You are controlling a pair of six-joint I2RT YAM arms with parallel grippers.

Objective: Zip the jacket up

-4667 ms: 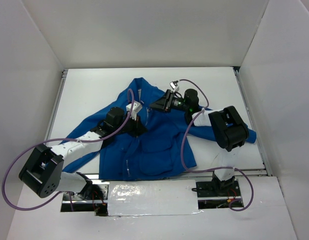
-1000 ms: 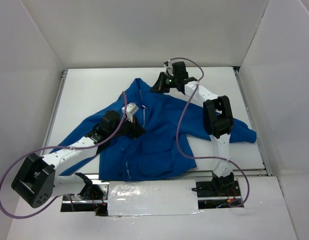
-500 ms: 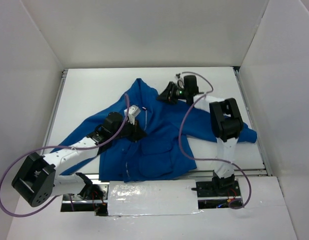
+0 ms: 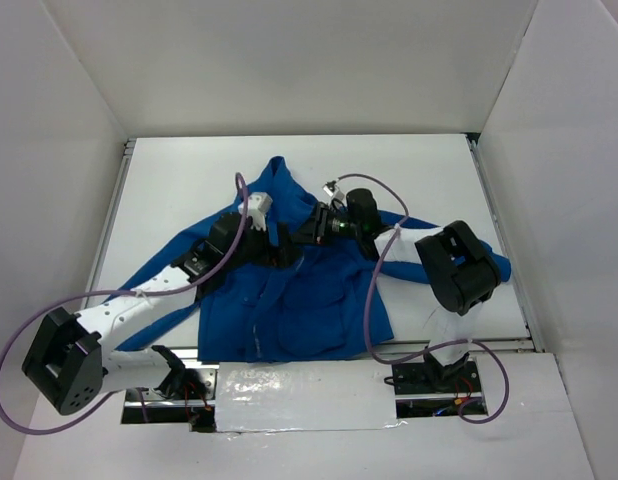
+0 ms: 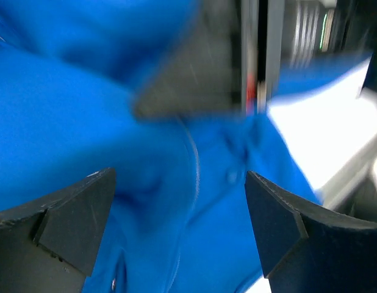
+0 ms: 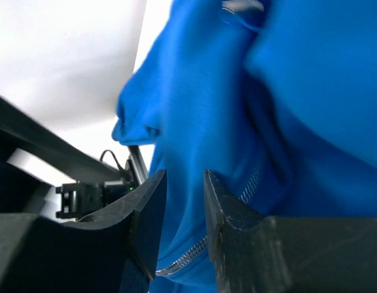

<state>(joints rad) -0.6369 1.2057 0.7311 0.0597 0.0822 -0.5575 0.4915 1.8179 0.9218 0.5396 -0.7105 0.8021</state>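
Soft matt blue cloth jacket (image 4: 319, 300), silver metal zipper (image 6: 254, 178), smooth white table (image 4: 189, 185)

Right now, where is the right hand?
In the top view, the right hand is mid-table over the chest of the royal-blue fabric jacket, just right of the left hand.

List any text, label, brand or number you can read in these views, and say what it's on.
None can be read.
The jacket: no label or print shows in any view, and the left wrist view is blurred.
The zipper: no legible marking.
The table: no markings.
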